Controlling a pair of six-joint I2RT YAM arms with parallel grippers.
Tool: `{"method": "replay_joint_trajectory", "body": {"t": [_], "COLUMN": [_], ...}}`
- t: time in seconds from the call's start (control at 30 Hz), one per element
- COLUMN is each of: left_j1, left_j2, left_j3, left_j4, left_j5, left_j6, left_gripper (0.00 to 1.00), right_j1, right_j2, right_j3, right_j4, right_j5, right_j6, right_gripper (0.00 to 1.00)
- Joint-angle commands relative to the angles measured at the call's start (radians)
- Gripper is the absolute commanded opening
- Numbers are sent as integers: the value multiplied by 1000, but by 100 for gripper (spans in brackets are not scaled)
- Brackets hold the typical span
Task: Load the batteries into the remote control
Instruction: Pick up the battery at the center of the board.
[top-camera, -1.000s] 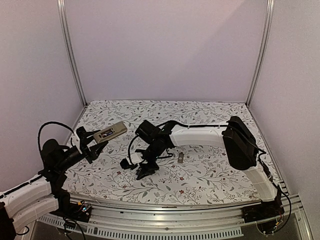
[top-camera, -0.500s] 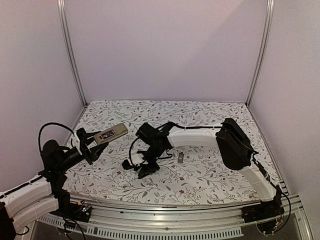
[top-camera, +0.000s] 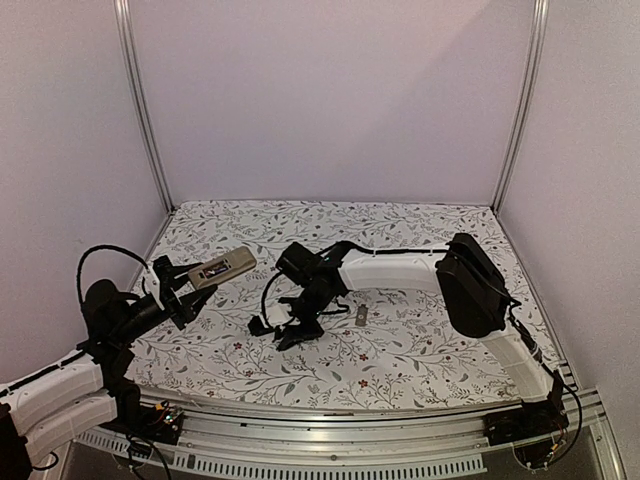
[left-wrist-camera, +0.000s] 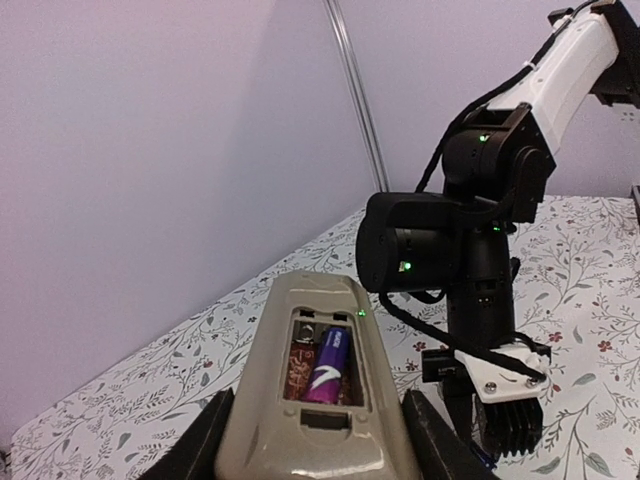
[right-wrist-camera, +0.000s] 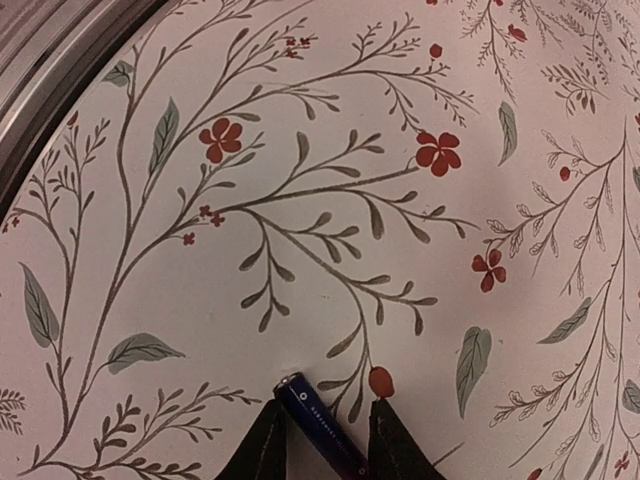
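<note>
My left gripper (top-camera: 186, 286) holds the remote control (top-camera: 222, 267) up off the table, shut on its sides, with the greyish back (left-wrist-camera: 320, 420) facing the left wrist camera. In its open recess sits one purple battery (left-wrist-camera: 330, 365) on the right; the slot beside it shows only bare contacts. A second dark battery (right-wrist-camera: 318, 425) lies slantwise on the table between the fingertips of my right gripper (right-wrist-camera: 325, 408). The left fingertip (right-wrist-camera: 262, 450) touches it, while a gap shows at the right fingertip, so the jaws stand open around it. The right gripper (top-camera: 285, 335) points down at the table's middle.
A small grey flat piece (top-camera: 361, 318) lies on the flowered tablecloth (top-camera: 420, 350) just right of the right gripper. Metal frame posts (top-camera: 140, 110) and pale walls enclose the table on three sides. A metal rail (top-camera: 350, 420) runs along the near edge.
The right gripper's jaws have narrowed around the battery on the table, and that arm's elbow shifted a little. The left arm and the remote stayed still.
</note>
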Motion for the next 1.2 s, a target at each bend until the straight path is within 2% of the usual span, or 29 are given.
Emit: {"method": "replay_joint_trajectory", "body": {"t": [0.0, 0.13, 0.27, 0.37, 0.67, 0.83, 0.93, 1.17], "left_j1": [7, 6, 3, -14, -168, -225, -309, -416], "left_j2": [0, 0, -2, -3, 55, 157, 215, 344], "left_j3": [-10, -10, -15, -20, -9, 25, 43, 112], "left_j4": [34, 31, 24, 24, 17, 87, 111, 215], "left_j5": [15, 23, 70, 99, 160, 213, 196, 120], "left_j6": [-14, -11, 37, 99, 300, 178, 164, 144], "left_gripper": [0, 0, 0, 0, 0, 0, 0, 0], "right_j1": [-10, -1, 1, -15, -84, -68, 0, 158], "right_j2": [2, -6, -36, -123, -590, -751, -805, -755], "right_j3": [-32, -25, -39, -123, -454, -442, -426, -333], "right_j4": [-70, -67, -51, -4, 194, 212, 235, 186], "right_j5": [63, 44, 36, 58, 143, 162, 184, 243], "right_j6": [-14, -15, 42, 116, 402, 505, 521, 545], "right_gripper": [14, 0, 0, 0, 0, 0, 0, 0]}}
